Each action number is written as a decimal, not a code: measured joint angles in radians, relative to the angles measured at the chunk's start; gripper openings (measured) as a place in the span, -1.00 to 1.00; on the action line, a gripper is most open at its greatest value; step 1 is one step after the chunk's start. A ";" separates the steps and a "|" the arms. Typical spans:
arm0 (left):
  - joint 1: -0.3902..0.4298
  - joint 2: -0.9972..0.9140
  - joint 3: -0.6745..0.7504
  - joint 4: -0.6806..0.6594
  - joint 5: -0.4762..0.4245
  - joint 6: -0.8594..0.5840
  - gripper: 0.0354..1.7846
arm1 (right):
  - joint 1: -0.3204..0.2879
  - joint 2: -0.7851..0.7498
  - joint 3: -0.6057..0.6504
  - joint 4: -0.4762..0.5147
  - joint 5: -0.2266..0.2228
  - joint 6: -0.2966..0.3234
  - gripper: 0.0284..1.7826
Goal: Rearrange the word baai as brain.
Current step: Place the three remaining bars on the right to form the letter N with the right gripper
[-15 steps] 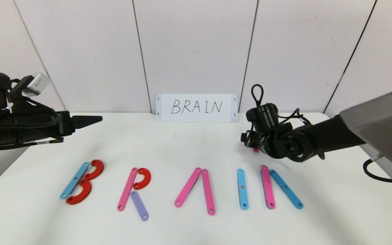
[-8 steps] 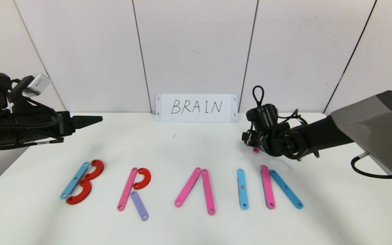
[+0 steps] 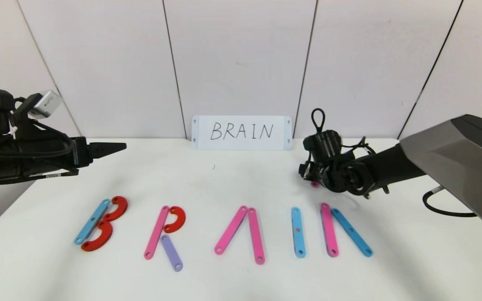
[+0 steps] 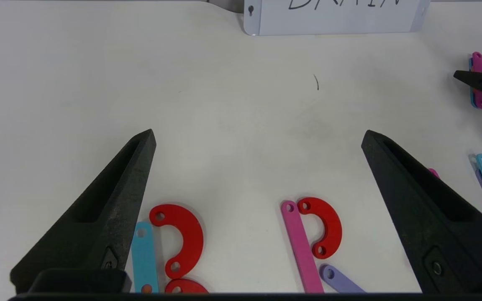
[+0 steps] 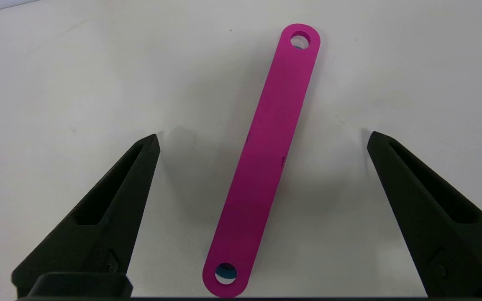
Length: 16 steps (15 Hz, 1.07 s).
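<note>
Word (image 3: 224,232) along the counter's (image 3: 241,179) front edge: 3 red C-curves, 4 pink, 3 blue, 1 purple strip, all flat holed plastic, matte. Reads B R A I plus a partial N. One more magenta strip (image 5: 264,161) lies behind the N, possibly with a blue one under it. Right gripper (image 5: 262,138) spread wide above it, holding nothing. Left gripper (image 4: 257,133) open, raised at left. White card (image 3: 242,132) at back.

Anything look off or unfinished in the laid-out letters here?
The N lacks its right upright: only a pink strip and a blue diagonal. A spare magenta strip lies on the table behind it, between the open right claw tips.
</note>
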 joint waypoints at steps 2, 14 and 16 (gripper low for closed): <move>0.000 0.000 0.000 0.000 0.000 0.000 0.93 | 0.001 0.003 -0.001 0.000 0.000 0.000 0.94; 0.000 0.002 -0.001 0.000 0.000 0.000 0.93 | -0.003 0.003 -0.002 0.045 -0.004 -0.004 -0.48; 0.000 0.002 -0.001 0.000 0.000 0.000 0.93 | -0.007 -0.008 0.001 0.058 -0.003 -0.011 -0.68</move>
